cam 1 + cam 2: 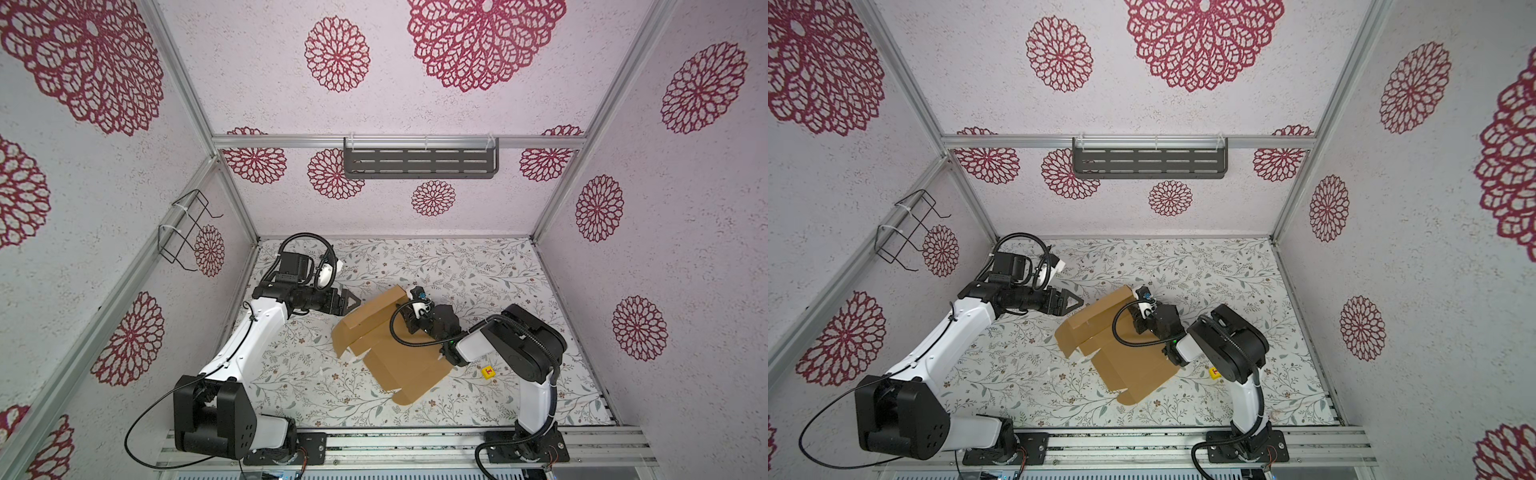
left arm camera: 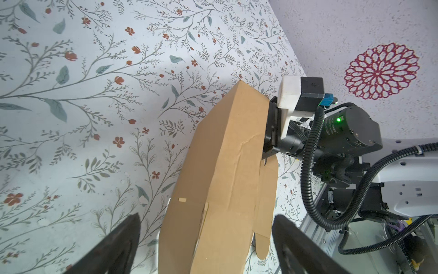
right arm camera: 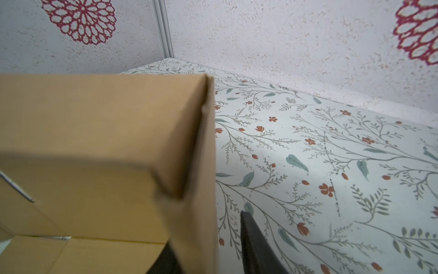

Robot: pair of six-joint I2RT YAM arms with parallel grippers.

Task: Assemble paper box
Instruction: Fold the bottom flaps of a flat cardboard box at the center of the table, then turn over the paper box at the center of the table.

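On a floral-printed tabletop (image 1: 478, 270) inside a walled test cell, the right gripper (image 3: 203, 237) stands part-open astride a raised side wall of the paper box (image 1: 395, 353). One dark finger (image 3: 258, 244) is outside the wall with a sliver of table showing between it and the cardboard, and the other is tucked inside the box. It straddles the wall without clamping it.

The left gripper (image 1: 351, 302) is spread wide and holds nothing. It is poised just beside the far end of the same raised wall, which runs between its two fingers (image 2: 113, 239) in the left wrist view. Whether either finger touches the cardboard cannot be told.

The box sits mid-table between the two arms, angled to the table's edges. It is plain tan corrugated board with creases, slits and rounded tabs. One long side is folded upright, while the rest lies flat with a rounded flap pointing toward the arms' bases.

A small yellow cube (image 1: 487, 371) with a red mark rests just beside the right arm's forearm, clear of the box. A slotted dark shelf (image 1: 419, 160) hangs on the back wall and a black wire rack (image 1: 187, 226) on the left wall. Both walls are papered with crimson rosettes.
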